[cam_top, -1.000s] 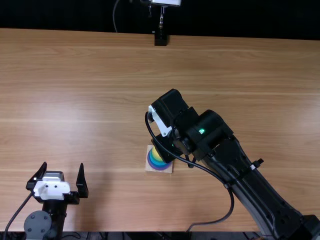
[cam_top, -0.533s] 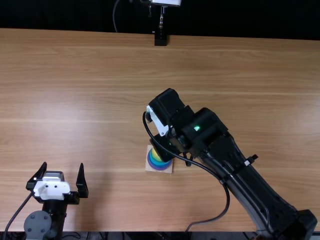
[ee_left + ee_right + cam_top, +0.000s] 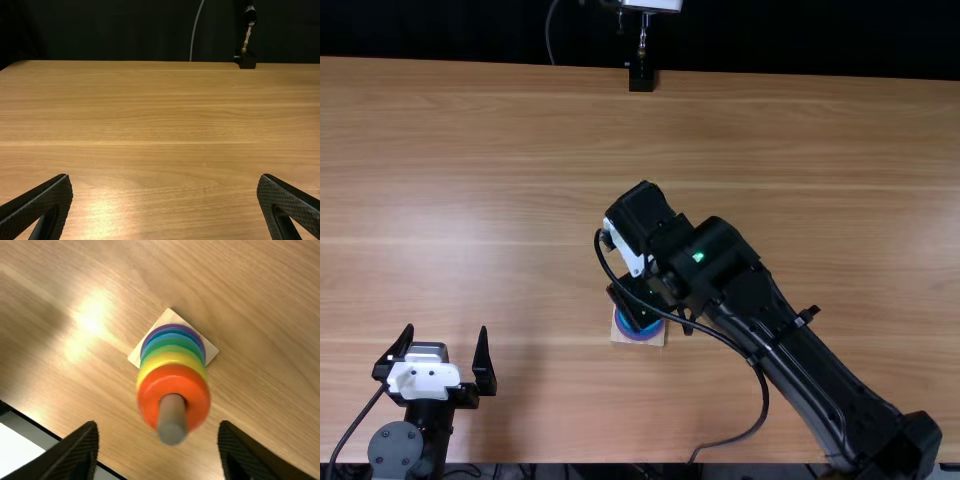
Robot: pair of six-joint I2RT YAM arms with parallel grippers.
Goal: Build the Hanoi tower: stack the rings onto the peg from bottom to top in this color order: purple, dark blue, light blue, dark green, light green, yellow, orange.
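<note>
Wooden table (image 3: pixel 520 150) | black backdrop (image 3: pixel 450 30) (cloth, perhaps) | stacked rings (image 3: pixel 150 395) | left arm's fingers (image 3: pixel 484 365) wide apart, right arm's slightly open, both holding nothing

This looks like a robotics lab, with a cabled left robot arm (image 3: pixel 396 448) and right robot arm (image 3: pixel 790 345) set at a wood-grain table (image 3: pixel 470 160), a metal rod (image 3: pixel 643 38) at its far edge, and a black backdrop (image 3: pixel 440 28) behind.
</note>
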